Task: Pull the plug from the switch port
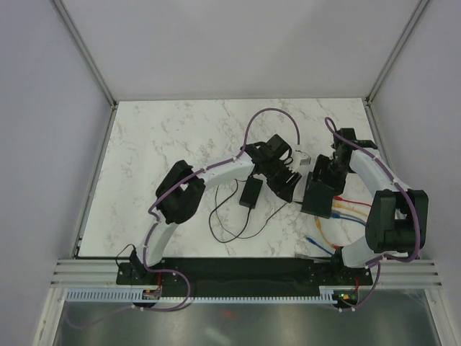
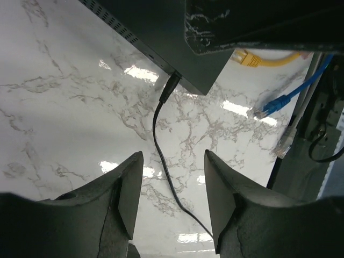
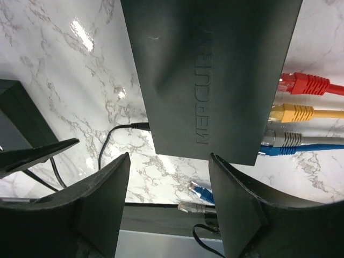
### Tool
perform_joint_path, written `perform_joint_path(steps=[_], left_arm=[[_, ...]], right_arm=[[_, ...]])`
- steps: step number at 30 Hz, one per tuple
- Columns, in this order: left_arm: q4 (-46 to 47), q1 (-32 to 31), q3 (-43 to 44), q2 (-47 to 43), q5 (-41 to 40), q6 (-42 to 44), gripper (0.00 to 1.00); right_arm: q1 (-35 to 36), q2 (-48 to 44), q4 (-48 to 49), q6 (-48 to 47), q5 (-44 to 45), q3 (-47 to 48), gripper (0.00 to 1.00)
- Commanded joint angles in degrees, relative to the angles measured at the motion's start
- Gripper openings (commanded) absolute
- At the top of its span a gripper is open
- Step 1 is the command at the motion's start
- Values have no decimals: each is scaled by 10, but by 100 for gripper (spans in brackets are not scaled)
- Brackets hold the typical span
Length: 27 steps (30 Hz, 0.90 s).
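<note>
The switch (image 1: 319, 199) is a flat black box lying right of centre. In the right wrist view its top (image 3: 215, 70) fills the upper frame, with red (image 3: 301, 83), yellow (image 3: 293, 113), grey (image 3: 285, 140) and blue (image 3: 275, 151) plugs in its right edge. A black power plug (image 3: 137, 127) sits in its left edge and also shows in the left wrist view (image 2: 171, 86). My left gripper (image 2: 173, 157) is open above the thin black cord (image 2: 161, 141), short of the plug. My right gripper (image 3: 169, 157) is open and empty, above the switch.
A small black power brick (image 1: 251, 192) lies left of the switch with its cord looping toward the front. Loose blue (image 2: 266, 110) and grey (image 2: 285, 142) plugs lie on the marble near the front rail. Both grippers (image 1: 289, 186) (image 1: 324, 174) crowd the switch.
</note>
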Motion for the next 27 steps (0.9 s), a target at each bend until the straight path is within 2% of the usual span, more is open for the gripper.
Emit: perform_joint_path(steps=[1, 5, 9, 12, 13, 19, 24, 27], left_arm=[[66, -5, -40, -43, 27, 113, 56], [127, -21, -71, -54, 13, 149, 56], [128, -19, -32, -32, 10, 90, 54], [128, -17, -14, -25, 32, -3, 49], [129, -17, -14, -25, 43, -10, 48], [140, -20, -29, -33, 55, 5, 49], [154, -16, -26, -36, 68, -34, 50], [171, -17, -33, -34, 81, -28, 51]], right_arm=[[2, -8, -15, 16, -22, -7, 69], [1, -20, -32, 23, -11, -9, 69], [1, -33, -37, 33, -10, -12, 69], [1, -39, -36, 36, -1, -19, 69], [1, -39, -37, 34, 3, -19, 69], [-6, -38, -37, 29, 20, -23, 69], [-11, -40, -38, 29, 7, -22, 69], [-19, -43, -37, 39, -1, -26, 69]])
